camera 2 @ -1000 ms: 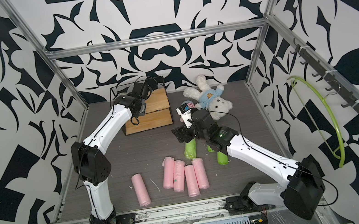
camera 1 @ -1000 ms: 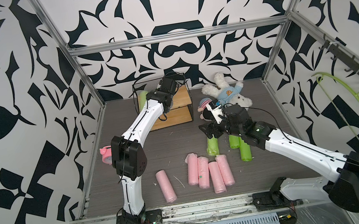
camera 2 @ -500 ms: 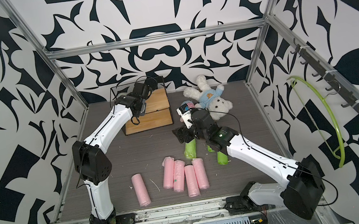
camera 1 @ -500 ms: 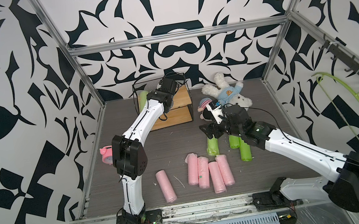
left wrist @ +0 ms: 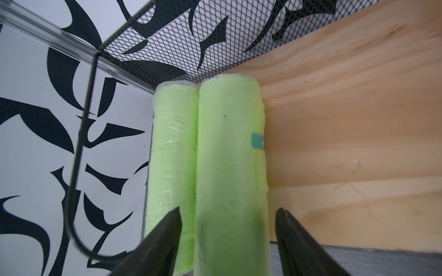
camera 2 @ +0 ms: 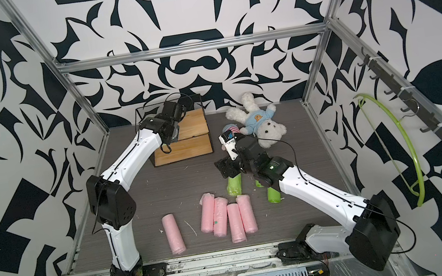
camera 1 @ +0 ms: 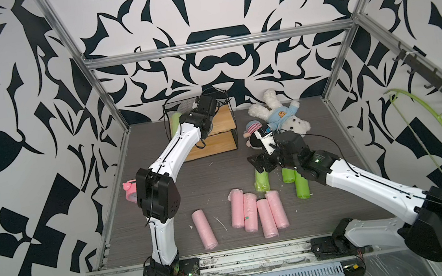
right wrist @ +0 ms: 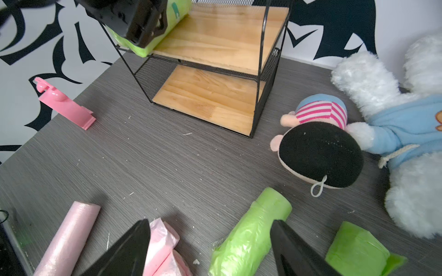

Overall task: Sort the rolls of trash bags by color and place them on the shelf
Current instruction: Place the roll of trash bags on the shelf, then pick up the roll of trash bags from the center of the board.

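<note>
Left jaws, released, straddle a green roll (left wrist: 229, 155) beside a second roll (left wrist: 174, 148) on the shelf's (left wrist: 346, 119) top board, far left. A skewed pullback could drag either off. Right jaws hover spread, empty, over a third roll (right wrist: 251, 234) on the tabletop (right wrist: 167, 155).

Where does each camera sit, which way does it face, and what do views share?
Both top views: high in front, looking down over the grey table; left arm and right arm show whole.
Left wrist: on the left arm, looking along the left tool at two lime green film-wrapped rolls on the upper wooden board of the black wire shelf; fingertips show.
Right wrist: on the right arm, looking past the right tool towards the shelf; fingertips and the left tool show.
Shared: both wrists show those rolls.
</note>
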Robot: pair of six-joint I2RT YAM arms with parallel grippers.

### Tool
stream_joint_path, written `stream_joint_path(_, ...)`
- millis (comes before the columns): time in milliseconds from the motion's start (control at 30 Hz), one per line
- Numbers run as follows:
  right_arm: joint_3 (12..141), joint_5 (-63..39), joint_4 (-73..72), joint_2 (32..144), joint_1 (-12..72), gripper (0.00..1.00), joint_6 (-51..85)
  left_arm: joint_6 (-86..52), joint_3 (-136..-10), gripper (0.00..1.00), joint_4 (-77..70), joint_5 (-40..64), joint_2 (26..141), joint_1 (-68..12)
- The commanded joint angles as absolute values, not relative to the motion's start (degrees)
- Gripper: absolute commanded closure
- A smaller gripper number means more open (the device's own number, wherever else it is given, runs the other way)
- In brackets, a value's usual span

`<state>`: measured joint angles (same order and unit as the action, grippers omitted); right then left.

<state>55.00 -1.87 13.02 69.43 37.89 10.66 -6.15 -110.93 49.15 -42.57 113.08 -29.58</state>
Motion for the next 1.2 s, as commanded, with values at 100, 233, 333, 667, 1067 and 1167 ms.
stream_joint_path(100,56.54,2.49,19.16,70.2,38.08,0.15,12.56,-7.26,-109.41,0.28,48.06,-39.49,107.42,-30.32)
stream_joint_path(233,56.8,5.79,22.24,71.22,37.97,0.15,13.41,-9.1,-107.61,0.27,47.14,-34.49,103.84,-30.37)
stream_joint_path(333,56.88,7.44,23.85,71.75,37.66,0.15,14.94,-10.67,-104.24,0.26,44.92,-28.05,99.89,-30.45)
stream_joint_path(667,55.12,3.09,21.93,76.9,35.21,0.15,19.62,-15.27,-91.05,0.26,39.24,-9.32,87.53,-33.82)
stream_joint_path(1067,52.79,-1.41,18.63,81.54,31.82,0.16,25.6,-21.48,-69.89,0.25,29.36,0.16,77.22,-36.98)
stream_joint_path(1167,52.68,-2.28,18.39,82.85,31.82,0.17,27.77,-22.09,-66.05,0.23,27.01,1.14,76.86,-37.17)
